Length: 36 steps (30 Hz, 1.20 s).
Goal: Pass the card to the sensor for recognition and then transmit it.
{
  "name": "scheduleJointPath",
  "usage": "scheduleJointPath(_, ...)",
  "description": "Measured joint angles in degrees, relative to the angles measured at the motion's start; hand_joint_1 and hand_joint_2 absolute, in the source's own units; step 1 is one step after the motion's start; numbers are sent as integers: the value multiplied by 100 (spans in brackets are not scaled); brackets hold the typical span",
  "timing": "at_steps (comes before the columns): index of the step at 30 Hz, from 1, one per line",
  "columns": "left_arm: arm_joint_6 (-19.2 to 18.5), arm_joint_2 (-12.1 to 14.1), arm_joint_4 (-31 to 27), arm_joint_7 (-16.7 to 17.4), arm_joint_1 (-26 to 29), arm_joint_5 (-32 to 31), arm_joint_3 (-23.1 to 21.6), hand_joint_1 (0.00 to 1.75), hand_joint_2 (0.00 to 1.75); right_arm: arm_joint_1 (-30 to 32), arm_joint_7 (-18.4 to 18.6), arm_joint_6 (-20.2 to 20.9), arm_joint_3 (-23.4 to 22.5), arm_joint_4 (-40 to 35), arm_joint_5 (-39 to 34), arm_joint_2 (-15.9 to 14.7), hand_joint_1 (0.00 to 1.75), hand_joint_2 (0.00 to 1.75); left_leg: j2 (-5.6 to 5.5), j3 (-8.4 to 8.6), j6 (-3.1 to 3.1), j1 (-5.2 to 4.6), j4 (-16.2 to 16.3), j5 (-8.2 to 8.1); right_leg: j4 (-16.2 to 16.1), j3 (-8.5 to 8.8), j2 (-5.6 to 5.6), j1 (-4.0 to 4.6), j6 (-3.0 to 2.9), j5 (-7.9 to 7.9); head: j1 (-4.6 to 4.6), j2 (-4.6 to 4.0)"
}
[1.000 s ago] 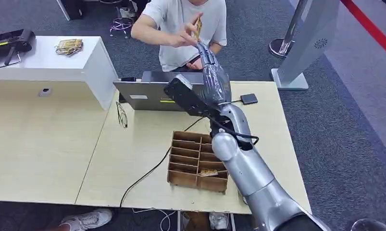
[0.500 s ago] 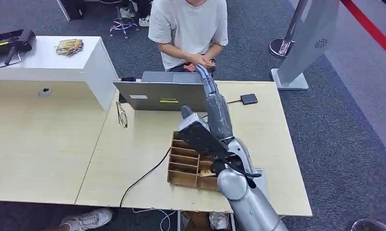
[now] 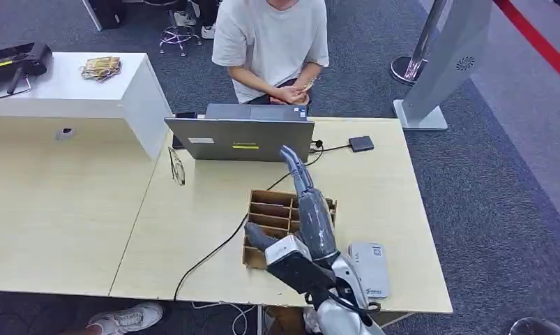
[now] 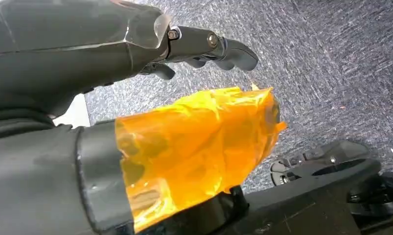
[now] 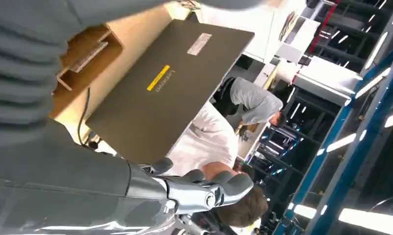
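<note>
Head view: right hand [image 3: 312, 209] reaching empty over the desk while the person holds the card.

Going left to right, a white counter [image 3: 88, 91] is carrying a stack of cards [image 3: 100, 67], and eyeglasses [image 3: 176, 166] are lying beside an open laptop [image 3: 238, 138] on the wooden table [image 3: 193, 230]. A black cable [image 3: 214, 255] is running toward the cardboard divider box [image 3: 271, 216], above which the right hand is extending with fingers straight and apart, holding nothing. The card [image 3: 307, 84] is sitting in the seated person's hands [image 3: 291, 93] behind the laptop. A grey card reader [image 3: 368, 269] is lying near the table's front edge, right of the box. The left hand [image 4: 199, 46], seen from its wrist, is hanging over carpet with fingers extended, holding nothing.
</note>
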Motion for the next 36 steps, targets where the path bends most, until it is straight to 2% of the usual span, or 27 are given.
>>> scheduleJointPath(8, 35, 0, 0, 0, 12, 57, 63, 0, 0, 347, -83, -85, 74, -66, -116, -101, 0, 175, 0, -1, 0, 0, 0, 0, 0, 0, 0, 0, 0, 0, 2, 0)
scheduleJointPath(12, 44, 2, 0, 0, 15, 53, 90, 0, 0, 430, -29, -183, 111, -61, 163, -171, 0, 175, 0, -1, 0, 0, 0, 0, -1, 0, 0, 0, 0, 0, 0, 0)
scheduleJointPath(19, 9, 2, 0, 0, 15, -7, 96, 0, 0, 386, 466, -505, 245, 136, 1052, -273, 0, 175, 0, -1, 0, 0, 0, 0, 0, 1, 0, 0, 0, 0, 0, 0)
scheduleJointPath(27, -22, 2, 0, 35, 15, -107, 96, 0, 0, 272, 1080, -1156, 319, 610, 2355, -396, 0, 175, 0, -1, 0, 0, 0, 0, 0, 1, 0, 0, 0, 0, 0, 0)
scheduleJointPath(36, -81, 2, 0, 37, 13, -183, 94, 0, 0, 106, 1469, -1303, 319, 1051, 2948, -487, 0, 175, 0, -1, 0, 0, 0, 0, 0, 1, 0, 0, 0, 0, 0, 0)
